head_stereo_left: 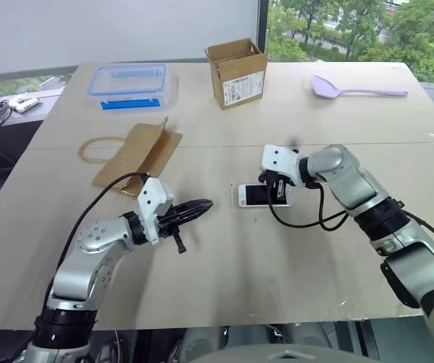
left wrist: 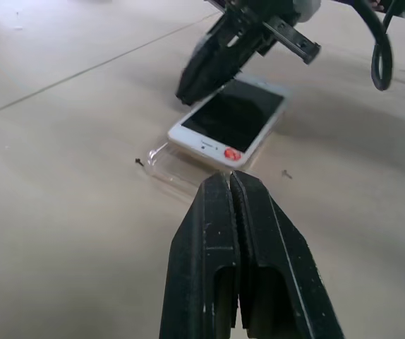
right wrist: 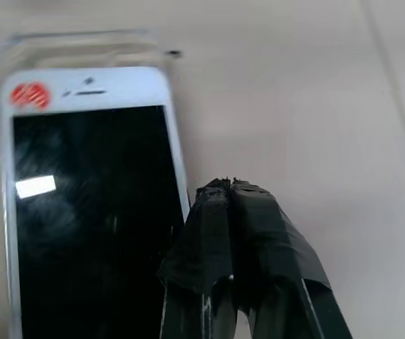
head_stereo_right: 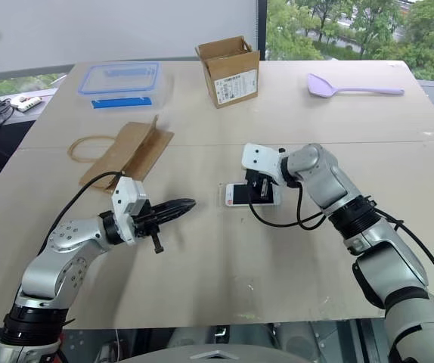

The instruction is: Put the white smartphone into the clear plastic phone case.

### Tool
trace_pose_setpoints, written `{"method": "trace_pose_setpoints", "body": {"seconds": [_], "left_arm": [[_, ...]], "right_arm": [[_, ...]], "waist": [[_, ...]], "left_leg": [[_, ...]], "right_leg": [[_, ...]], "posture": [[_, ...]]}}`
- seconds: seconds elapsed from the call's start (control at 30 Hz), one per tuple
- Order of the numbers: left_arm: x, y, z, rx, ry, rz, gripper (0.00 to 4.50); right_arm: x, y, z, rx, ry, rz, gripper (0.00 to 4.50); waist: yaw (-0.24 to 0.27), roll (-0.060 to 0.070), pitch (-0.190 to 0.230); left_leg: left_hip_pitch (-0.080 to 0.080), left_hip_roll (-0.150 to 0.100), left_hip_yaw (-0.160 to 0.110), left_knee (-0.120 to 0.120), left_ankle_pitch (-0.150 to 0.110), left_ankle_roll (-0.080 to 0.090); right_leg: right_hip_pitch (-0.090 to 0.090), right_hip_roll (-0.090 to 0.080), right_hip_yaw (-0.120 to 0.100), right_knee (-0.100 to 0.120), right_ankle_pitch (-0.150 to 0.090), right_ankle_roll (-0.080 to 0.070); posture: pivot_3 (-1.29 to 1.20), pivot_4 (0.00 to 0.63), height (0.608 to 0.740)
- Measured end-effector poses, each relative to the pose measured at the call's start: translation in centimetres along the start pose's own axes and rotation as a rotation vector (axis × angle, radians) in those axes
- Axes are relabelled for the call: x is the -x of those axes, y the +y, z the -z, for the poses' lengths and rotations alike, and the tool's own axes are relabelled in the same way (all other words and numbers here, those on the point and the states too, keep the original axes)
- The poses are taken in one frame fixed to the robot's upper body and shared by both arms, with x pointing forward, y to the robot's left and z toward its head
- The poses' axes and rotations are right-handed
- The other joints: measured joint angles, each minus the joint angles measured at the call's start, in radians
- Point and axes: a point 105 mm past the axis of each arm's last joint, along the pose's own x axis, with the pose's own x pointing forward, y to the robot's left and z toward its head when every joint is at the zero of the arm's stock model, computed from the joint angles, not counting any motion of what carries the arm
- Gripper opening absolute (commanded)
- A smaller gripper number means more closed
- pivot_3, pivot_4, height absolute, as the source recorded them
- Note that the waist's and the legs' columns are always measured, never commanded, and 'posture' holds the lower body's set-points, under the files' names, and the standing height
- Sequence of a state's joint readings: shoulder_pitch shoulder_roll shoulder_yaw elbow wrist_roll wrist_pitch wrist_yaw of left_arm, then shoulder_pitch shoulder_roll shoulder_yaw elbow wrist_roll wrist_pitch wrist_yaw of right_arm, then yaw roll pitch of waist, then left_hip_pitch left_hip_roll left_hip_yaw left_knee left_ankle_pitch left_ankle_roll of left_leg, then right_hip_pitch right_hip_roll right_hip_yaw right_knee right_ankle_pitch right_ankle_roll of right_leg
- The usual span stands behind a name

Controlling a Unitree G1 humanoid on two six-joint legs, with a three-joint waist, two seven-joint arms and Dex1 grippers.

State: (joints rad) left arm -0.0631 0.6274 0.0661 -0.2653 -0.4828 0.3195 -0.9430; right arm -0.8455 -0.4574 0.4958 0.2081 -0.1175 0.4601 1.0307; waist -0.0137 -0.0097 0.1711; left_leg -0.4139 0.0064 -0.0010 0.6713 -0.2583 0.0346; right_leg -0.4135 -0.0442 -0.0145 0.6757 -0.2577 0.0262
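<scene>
**Both grippers clenched, phone lying on its case**

We see a broad tan table [head_stereo_left: 224, 265] beside a window with trees outside. On it our right gripper [head_stereo_left: 276, 198] has its jaws pressed together, tips at the white smartphone [head_stereo_left: 256, 195], holding nothing. Our left gripper [head_stereo_left: 202, 204] is likewise clenched and empty, just short of the phone. The smartphone lies screen-up on the clear plastic phone case [left wrist: 166, 161], whose edge juts out beyond one short end.

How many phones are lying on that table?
1: the white smartphone lies mid-table, screen up, on the clear plastic phone case, with the right gripper at it.
</scene>
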Motion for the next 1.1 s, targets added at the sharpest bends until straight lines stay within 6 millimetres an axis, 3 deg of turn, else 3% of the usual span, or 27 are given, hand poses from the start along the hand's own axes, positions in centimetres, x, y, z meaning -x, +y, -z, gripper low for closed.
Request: {"method": "trace_pose_setpoints", "body": {"seconds": [0.17, 0.3, 0.37, 0.47, 0.67, 0.8, 1.1], "left_arm": [[-0.1, -0.1, 0.0, 0.002, 0.008, -0.006, 0.05], [-0.4, -0.3, 0.1, 0.0, 0.017, -0.001, 0.05], [-0.4, -0.3, 0.2, -0.001, 0.02, 0.003, 0.05], [-0.6, -0.5, 0.5, -0.003, 0.035, 0.017, 0.05], [-0.4, -0.2, 1.0, -0.007, 0.053, 0.026, 0.05], [-0.3, -0.1, 1.3, -0.002, 0.062, 0.031, 0.05], [-0.3, -0.2, 1.2, -0.01, 0.06, 0.037, 0.05]], "right_arm": [[0.2, -0.6, -0.5, -0.001, -0.022, 0.052, 0.0], [2.2, -1.2, -3.0, -0.005, -0.132, 0.097, 0.0], [3.1, -0.6, -4.1, -0.005, -0.183, 0.078, 0.0], [3.6, 1.9, -4.6, -0.052, -0.245, -0.032, 0.0], [4.4, 5.0, -3.0, -0.081, -0.196, -0.167, 0.0], [3.6, 6.9, -0.7, -0.093, -0.101, -0.231, 0.0], [2.7, 7.0, 1.3, -0.097, -0.03, -0.244, 0.0]], "waist": [[0.0, 0.0, 0.0], [0.001, 0.0, 0.0], [0.001, 0.0, 0.0], [0.003, 0.0, 0.0], [0.003, 0.0, 0.0], [-0.001, 0.0, 0.0], [0.002, 0.0, 0.0]], "left_leg": [[0.0, 0.0, 0.0, 0.0, 0.0, 0.0], [0.0, 0.0, 0.0, 0.0, 0.0, 0.0], [0.0, 0.0, 0.0, 0.0, 0.0, 0.0], [0.0, 0.0, -0.001, 0.0, 0.0, 0.0], [0.0, 0.0, -0.001, 0.001, 0.0, 0.0], [0.0, 0.0, 0.0, 0.001, 0.0, 0.0], [0.0, 0.0, -0.001, 0.002, 0.0, 0.0]], "right_leg": [[0.0, 0.0, 0.0, 0.001, 0.0, 0.0], [0.0, 0.0, 0.0, 0.001, 0.0, 0.0], [0.0, 0.0, 0.0, 0.001, 0.0, 0.0], [0.0, 0.0, 0.0, 0.001, 0.0, 0.0], [0.0, 0.0, 0.0, 0.001, 0.0, 0.0], [0.0, 0.0, 0.0, 0.001, 0.0, 0.0], [0.0, 0.0, 0.0, 0.001, 0.0, 0.0]], "posture": [[0.0, 0.15, 0.74], [0.0, 0.15, 0.74], [0.0, 0.15, 0.74], [0.0, 0.15, 0.74], [0.0, 0.15, 0.74], [0.0, 0.15, 0.74], [0.0, 0.15, 0.74]]}}
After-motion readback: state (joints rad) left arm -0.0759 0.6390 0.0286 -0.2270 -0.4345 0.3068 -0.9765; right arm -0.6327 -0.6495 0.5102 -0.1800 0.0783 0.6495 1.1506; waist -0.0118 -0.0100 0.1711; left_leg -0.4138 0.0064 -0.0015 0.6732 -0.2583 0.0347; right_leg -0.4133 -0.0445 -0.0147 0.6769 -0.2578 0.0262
